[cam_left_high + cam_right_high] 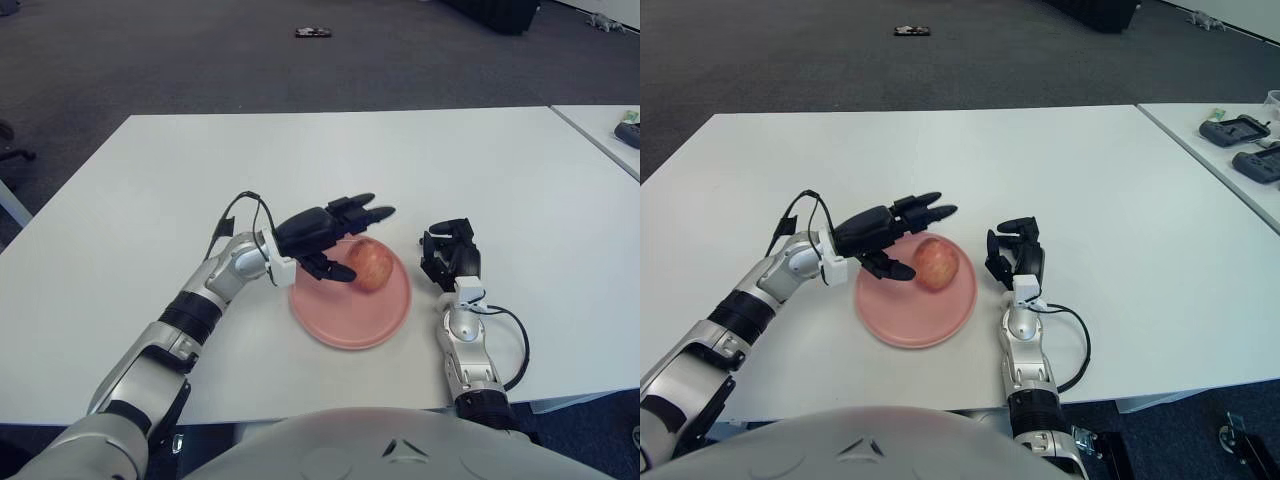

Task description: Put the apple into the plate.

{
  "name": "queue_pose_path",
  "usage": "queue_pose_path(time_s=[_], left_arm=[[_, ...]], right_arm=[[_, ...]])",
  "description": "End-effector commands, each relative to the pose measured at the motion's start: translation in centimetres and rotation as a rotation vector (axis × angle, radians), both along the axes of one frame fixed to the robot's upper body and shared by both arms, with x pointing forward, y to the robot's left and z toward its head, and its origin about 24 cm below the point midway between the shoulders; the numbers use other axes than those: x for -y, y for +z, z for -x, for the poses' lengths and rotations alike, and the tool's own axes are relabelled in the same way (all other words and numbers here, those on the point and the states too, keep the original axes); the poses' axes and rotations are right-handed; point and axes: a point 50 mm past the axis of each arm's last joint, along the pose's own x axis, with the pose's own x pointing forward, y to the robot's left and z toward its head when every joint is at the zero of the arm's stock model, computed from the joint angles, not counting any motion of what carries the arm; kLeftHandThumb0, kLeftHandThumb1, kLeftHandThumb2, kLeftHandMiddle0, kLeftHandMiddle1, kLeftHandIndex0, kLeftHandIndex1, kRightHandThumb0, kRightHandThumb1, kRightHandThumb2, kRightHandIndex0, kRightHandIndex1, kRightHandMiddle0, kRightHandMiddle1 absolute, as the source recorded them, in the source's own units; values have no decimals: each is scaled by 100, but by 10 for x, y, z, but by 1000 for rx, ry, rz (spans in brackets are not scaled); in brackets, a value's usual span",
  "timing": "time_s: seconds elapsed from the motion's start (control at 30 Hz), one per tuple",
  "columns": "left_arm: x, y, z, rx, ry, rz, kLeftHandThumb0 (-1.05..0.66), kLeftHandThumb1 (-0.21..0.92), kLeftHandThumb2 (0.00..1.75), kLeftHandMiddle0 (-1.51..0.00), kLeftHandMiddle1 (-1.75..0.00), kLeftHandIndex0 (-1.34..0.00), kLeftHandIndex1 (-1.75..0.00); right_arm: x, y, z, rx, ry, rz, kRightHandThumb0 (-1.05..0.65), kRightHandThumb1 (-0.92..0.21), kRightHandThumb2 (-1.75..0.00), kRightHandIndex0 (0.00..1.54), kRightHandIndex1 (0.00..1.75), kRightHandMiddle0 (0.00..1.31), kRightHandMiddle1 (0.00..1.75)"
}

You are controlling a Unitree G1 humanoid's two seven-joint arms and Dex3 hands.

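A: On the white table (150, 190), what sits nearest the robot?

B: A pink plate (350, 325), close to the front edge, between the two arms.

A: And the left hand (325, 232)?

B: It hangs over the plate's left rim, palm turned toward the middle, its fingers (372, 213) stretched out straight and spread, holding nothing. The thumb points down just beside the fruit without clearly touching it.

A: The right hand (448, 254)?

B: Just beside the plate's right rim, upright on its forearm, fingers curled in on themselves around nothing.

A: Where is the apple (369, 265)?

B: In the plate, toward its far side, free of both hands
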Motion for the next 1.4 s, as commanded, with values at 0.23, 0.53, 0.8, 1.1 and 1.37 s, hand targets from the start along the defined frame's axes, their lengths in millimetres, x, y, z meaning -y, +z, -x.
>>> queue_pose_path(time_s=[0.23, 0.53, 0.8, 1.1, 1.37], left_arm=[[-30, -1, -11, -164, 154, 176, -102, 92, 35, 0, 0, 0, 0], [-47, 2, -4, -204, 387, 501, -99, 92, 43, 0, 0, 0, 0], [-55, -2, 6, -255, 606, 853, -85, 92, 59, 0, 0, -1, -6], [-63, -8, 17, -265, 763, 1099, -65, 84, 77, -11, -40, 0, -88], [-76, -30, 27, -282, 914, 1195, -62, 82, 88, -10, -91, -2, -134]], right_arm=[[0, -2, 3, -18, -1, -22, -37, -77, -73, 52, 121, 28, 175], [0, -2, 2, -16, -3, -23, -37, -75, -76, 54, 121, 29, 175], [0, -2, 2, -14, 0, -26, -37, -74, -78, 54, 121, 30, 175], [0, -1, 1, -18, 0, -20, -37, -74, -78, 54, 121, 30, 175], [0, -1, 0, -19, 6, -12, -37, -74, -77, 54, 121, 30, 175]])
